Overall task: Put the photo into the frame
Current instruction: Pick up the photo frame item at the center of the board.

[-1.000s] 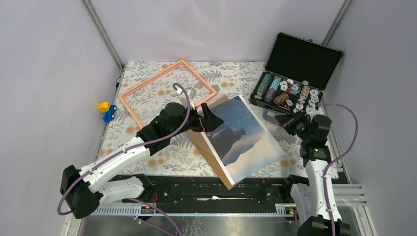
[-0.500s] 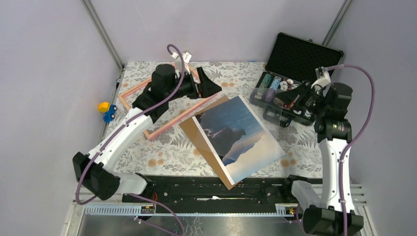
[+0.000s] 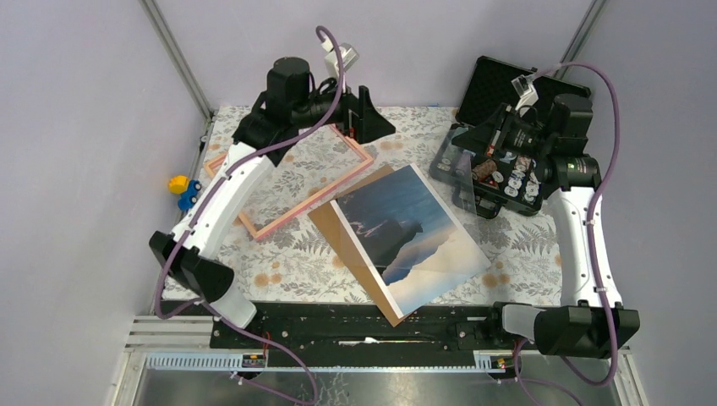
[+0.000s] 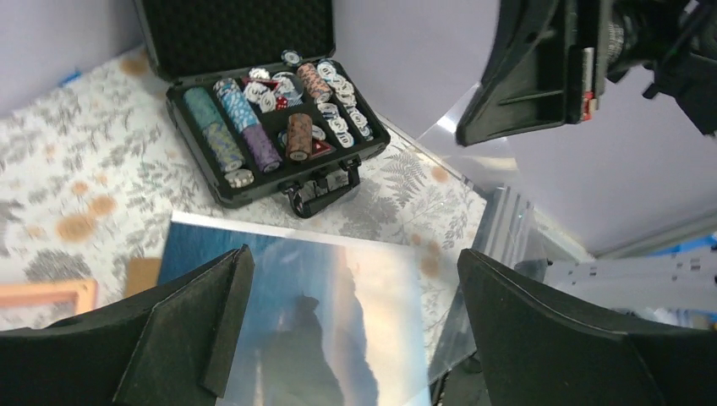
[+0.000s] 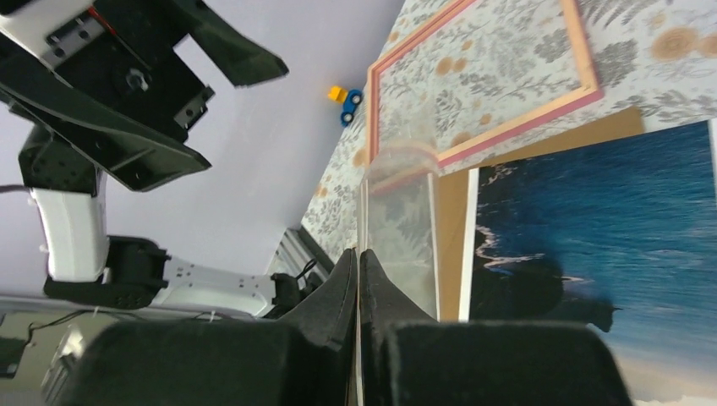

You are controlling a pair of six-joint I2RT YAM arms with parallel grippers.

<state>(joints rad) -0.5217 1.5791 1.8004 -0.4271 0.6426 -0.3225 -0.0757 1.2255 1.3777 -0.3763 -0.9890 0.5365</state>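
Observation:
The photo (image 3: 414, 237) lies face up on a brown backing board (image 3: 355, 254) at the front middle of the table. It also shows in the left wrist view (image 4: 321, 321) and the right wrist view (image 5: 609, 220). The salmon-pink frame (image 3: 296, 207) lies flat to the left of it, its corner touching the board (image 5: 452, 228). My left gripper (image 3: 372, 114) is open and empty, raised high over the frame's far corner. My right gripper (image 3: 476, 150) is shut on a clear pane (image 3: 465, 182) and holds it upright beside the case; the pane shows edge-on between its fingers (image 5: 397, 228).
An open black case (image 3: 516, 127) of poker chips stands at the back right, right under the right gripper. A small yellow and blue toy (image 3: 182, 190) sits at the table's left edge. The floral tablecloth (image 3: 279, 271) covers the table.
Both arms have risen. My left gripper left the photo's edge and moved back; the frame has not moved. My right gripper has lifted the clear pane.

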